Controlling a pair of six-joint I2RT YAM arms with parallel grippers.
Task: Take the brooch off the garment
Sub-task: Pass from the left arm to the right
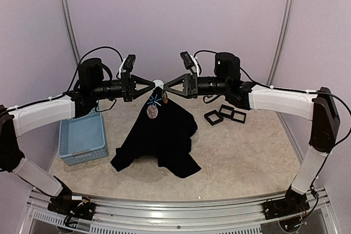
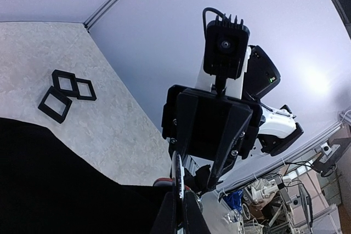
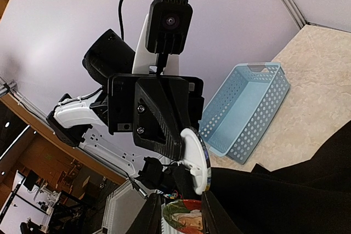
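Garment (image 1: 162,135) hangs black, limp, blue mark (image 1: 155,101) apparently at neck.

A large, plain black garment (image 1: 162,135) hung lifted by its neck. Its upper part was drawn into a narrow peak, and its lower part lay spread in soft folds on the table (image 1: 236,157). A small blue mark (image 1: 155,101) showed near the neck, with a round greyish disc (image 1: 152,111) just below it. By the peak sat a small round brooch (image 3: 184,216), painted green and red.
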